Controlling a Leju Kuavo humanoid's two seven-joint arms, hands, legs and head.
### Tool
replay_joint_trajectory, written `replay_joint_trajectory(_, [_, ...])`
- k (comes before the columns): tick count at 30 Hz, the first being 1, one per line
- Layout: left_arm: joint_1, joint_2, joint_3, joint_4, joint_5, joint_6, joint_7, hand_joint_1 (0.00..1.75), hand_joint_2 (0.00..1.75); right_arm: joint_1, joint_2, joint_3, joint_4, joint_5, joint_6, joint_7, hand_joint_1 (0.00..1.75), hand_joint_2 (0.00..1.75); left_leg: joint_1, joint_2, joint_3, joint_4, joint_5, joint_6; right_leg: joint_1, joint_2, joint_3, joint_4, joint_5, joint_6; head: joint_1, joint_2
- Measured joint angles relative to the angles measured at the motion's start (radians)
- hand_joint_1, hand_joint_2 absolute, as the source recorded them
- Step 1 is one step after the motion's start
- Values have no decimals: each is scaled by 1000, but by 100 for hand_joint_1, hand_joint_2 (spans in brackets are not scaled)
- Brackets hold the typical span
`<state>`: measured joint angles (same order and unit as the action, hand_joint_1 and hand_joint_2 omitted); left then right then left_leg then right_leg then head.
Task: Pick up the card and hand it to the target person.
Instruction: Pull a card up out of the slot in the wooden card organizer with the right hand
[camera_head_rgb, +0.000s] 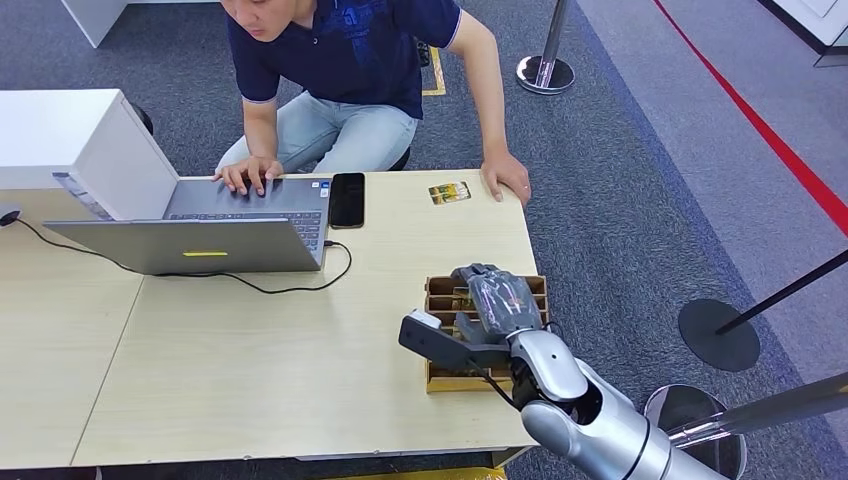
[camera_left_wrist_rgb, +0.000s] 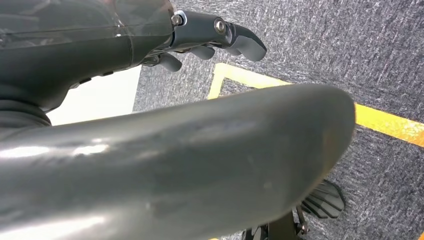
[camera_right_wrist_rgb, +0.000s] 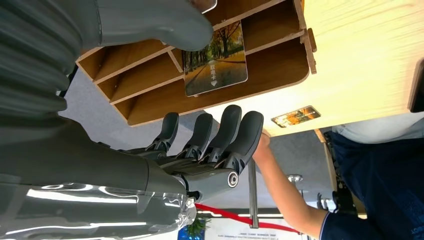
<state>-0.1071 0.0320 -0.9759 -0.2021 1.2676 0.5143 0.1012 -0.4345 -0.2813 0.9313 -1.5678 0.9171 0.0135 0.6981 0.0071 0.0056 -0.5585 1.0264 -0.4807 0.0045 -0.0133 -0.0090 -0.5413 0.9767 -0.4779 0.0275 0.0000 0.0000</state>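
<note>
A wooden card rack stands near the table's near right edge. In the right wrist view a card with an autumn tree picture leans in a slot of the rack. My right hand hovers over the rack. Its thumb lies close by one edge of the card and its fingers are spread off the other side, outside the rack wall, holding nothing. A second card lies flat at the table's far edge beside the person's hand. My left hand hangs above the carpet, holding nothing.
The person sits across the table typing on a laptop, with a black phone beside it and a cable trailing over the tabletop. A white box stands far left. Stanchion bases stand on the carpet to the right.
</note>
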Motion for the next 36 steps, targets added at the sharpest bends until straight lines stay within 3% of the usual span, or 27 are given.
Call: replay_joint_trajectory(36, [0, -23, 3, 2, 9, -4, 5, 0, 0, -6, -16, -35, 2, 6, 49, 0, 72, 175, 0, 0, 0, 0, 0, 0, 0, 0, 0, 0, 0, 0, 0, 0])
